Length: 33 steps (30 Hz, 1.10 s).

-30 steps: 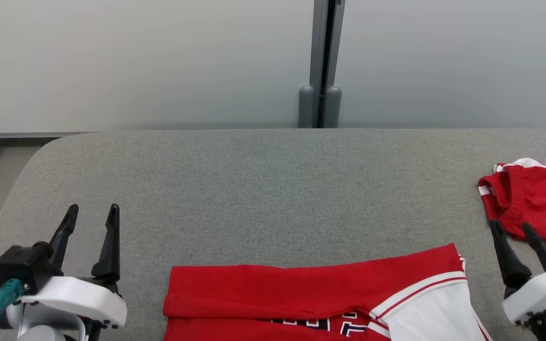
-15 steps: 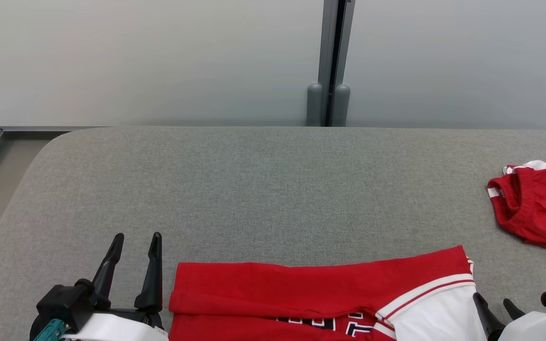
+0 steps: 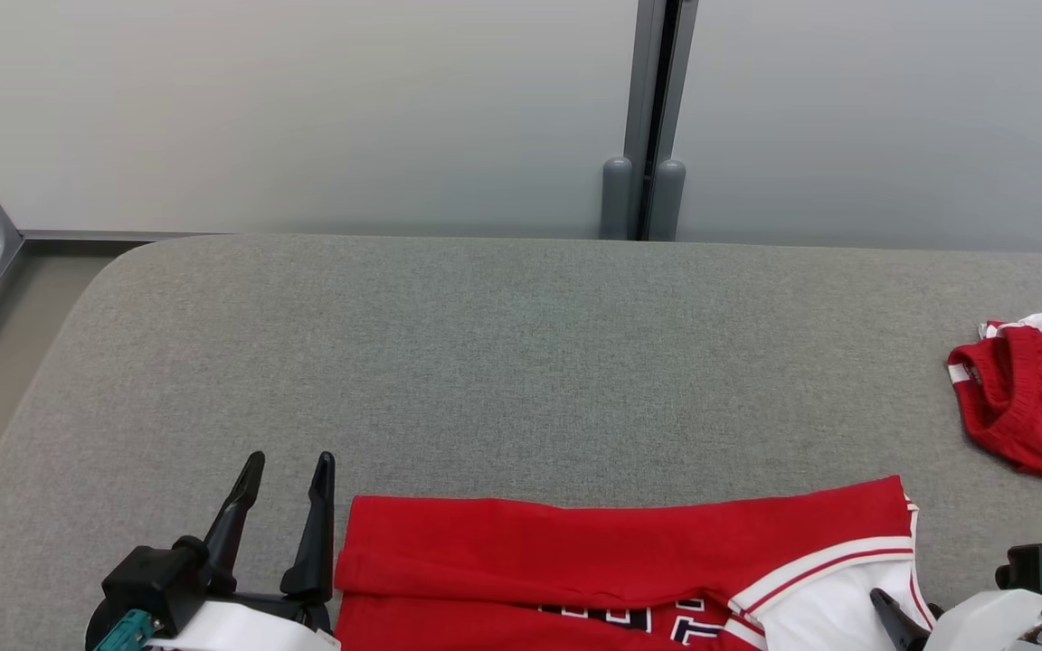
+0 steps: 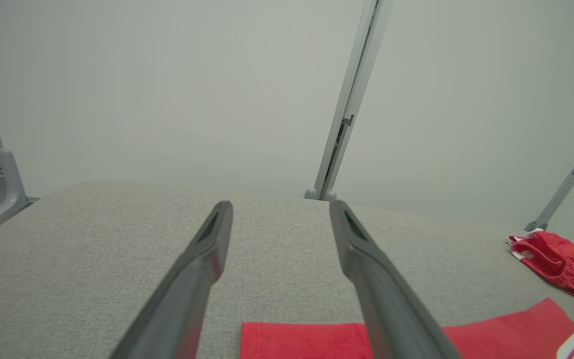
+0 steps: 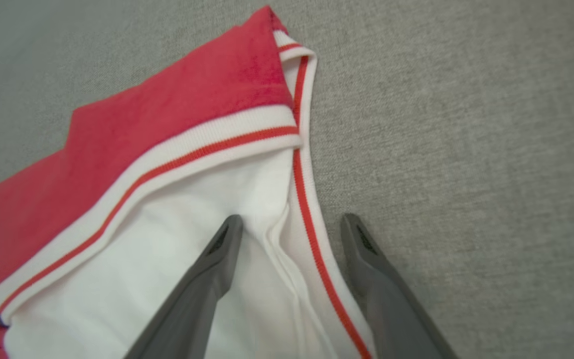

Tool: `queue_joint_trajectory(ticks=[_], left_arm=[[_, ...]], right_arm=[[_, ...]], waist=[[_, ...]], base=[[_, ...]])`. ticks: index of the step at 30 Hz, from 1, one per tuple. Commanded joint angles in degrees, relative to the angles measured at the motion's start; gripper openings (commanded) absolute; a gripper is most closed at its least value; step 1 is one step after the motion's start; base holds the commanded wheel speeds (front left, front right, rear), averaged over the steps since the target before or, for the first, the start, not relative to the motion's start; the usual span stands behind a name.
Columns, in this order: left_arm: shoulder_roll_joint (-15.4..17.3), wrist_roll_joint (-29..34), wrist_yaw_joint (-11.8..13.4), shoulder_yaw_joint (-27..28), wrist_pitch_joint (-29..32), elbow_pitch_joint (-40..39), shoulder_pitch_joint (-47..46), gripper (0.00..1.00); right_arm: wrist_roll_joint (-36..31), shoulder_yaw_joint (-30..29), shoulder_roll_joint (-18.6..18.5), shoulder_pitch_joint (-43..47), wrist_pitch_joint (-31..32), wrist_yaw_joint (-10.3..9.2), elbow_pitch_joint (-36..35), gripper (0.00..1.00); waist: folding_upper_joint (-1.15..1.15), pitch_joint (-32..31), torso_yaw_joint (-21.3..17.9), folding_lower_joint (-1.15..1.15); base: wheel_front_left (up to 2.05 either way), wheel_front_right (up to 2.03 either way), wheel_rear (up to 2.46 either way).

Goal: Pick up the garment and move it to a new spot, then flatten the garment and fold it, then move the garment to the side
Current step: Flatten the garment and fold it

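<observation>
Head view: the garment (image 3: 611, 561) lies flat at the near edge of the tabletop (image 3: 521, 362), its long axis running left to right across the robot's front. It looks partly folded, with a soft ridge along the red body. The cloth is a smooth, limp jersey knit. The body is red and the sleeve at the right end is white, edged with ribbed red-and-white striped trim. Black, white-outlined letters are cut off by the bottom of the view.

The left end effector (image 3: 290, 459) stands just beside the garment's left edge, fingers spread wide and pointing away from the robot, holding nothing. In its wrist view the shirt's far left corner sits low between the fingers. The right end effector (image 5: 292, 218) hangs over the white sleeve, also spread wide, with the striped hem running between its fingers. Whether the tips touch the cloth I cannot tell. The right one is likely the nearer to a grip.

The tabletop is grey woven fabric with a rounded corner. A small red-and-white bundle (image 3: 1027, 407) lies well apart at the right.
</observation>
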Motion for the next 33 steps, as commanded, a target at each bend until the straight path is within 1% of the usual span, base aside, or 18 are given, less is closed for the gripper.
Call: queue_joint_trajectory(ticks=[1, 5, 6, 7, 8, 9, 10, 17, 24, 27, 33], left_arm=[[0.00, 0.52, -0.16, 0.34, -0.23, 0.24, -0.94, 1.00], [-0.16, 0.81, -0.60, 0.35, -0.23, 0.88, -1.04, 1.00], [-0.19, 0.86, -0.57, 0.32, -0.23, 1.00, -1.06, 1.00], [-0.21, 0.91, -0.57, 0.30, -0.23, 1.05, -1.10, 1.00], [-0.21, 0.95, -0.64, 0.27, -0.23, 1.12, -1.08, 1.00], [-0.21, 0.97, -0.69, 0.25, -0.23, 1.21, -1.04, 1.00], [-0.21, 0.98, -0.75, 0.23, -0.23, 1.31, -1.01, 1.00], [-0.18, 0.70, -1.04, -0.17, -0.13, 2.06, -0.89, 1.00], [0.17, 0.89, -0.45, 0.05, -0.15, 1.43, -0.37, 1.00], [0.31, 0.77, -0.10, 0.43, -0.16, 1.26, 0.01, 1.00], [0.07, 0.81, -0.09, 1.42, -0.19, 1.24, 1.01, 1.00]], right_arm=[[0.79, 2.36, 2.28, 1.52, 2.36, 0.40, 1.25, 1.00], [1.92, 3.84, 2.33, 0.84, 2.81, 0.42, 1.31, 1.00], [2.02, 4.02, 2.27, 0.61, 2.78, 0.43, 1.44, 0.85], [2.15, 4.20, 2.11, 0.26, 2.51, 0.43, 1.50, 0.85], [2.33, 4.19, 2.00, -0.01, 2.04, 0.43, 1.53, 0.25], [2.55, 4.12, 1.88, -0.35, 1.59, 0.42, 1.51, 0.11], [2.91, 4.05, 1.72, -0.74, 1.18, 0.42, 1.44, 0.00], [5.35, 3.89, -0.71, -3.37, -0.90, 0.27, 0.72, 0.00], [6.97, 2.23, -4.76, -4.17, -3.35, 0.26, 0.57, 0.00], [6.82, 1.19, -7.22, -4.53, -4.30, 0.20, 0.74, 0.00], [7.24, -0.61, -9.73, -4.69, -4.90, 0.21, 0.56, 0.00]], waist=[[0.00, -0.02, 0.11, 0.00], [0.00, -0.22, 0.52, 0.00], [0.00, -0.26, 0.63, 0.00], [0.00, -0.27, 0.74, 0.00], [0.00, -0.29, 0.83, 0.00], [0.00, -0.30, 0.91, 0.00], [0.00, -0.29, 0.96, 0.00], [0.00, -0.27, 0.88, 0.00], [0.00, -0.61, 0.15, 0.00], [0.00, -0.64, -0.31, 0.00], [0.00, -1.11, -0.72, 0.00]], base=[[0.00, 0.00, 0.00], [0.00, 0.00, 0.00], [0.00, 0.00, 0.00], [0.00, 0.00, 0.00], [0.00, 0.00, 0.00], [0.00, 0.00, 0.00], [0.00, 0.00, 0.00], [0.00, 0.00, 0.00], [0.00, 0.00, 0.00], [0.00, 0.00, 0.00], [0.00, 0.00, 0.00]])
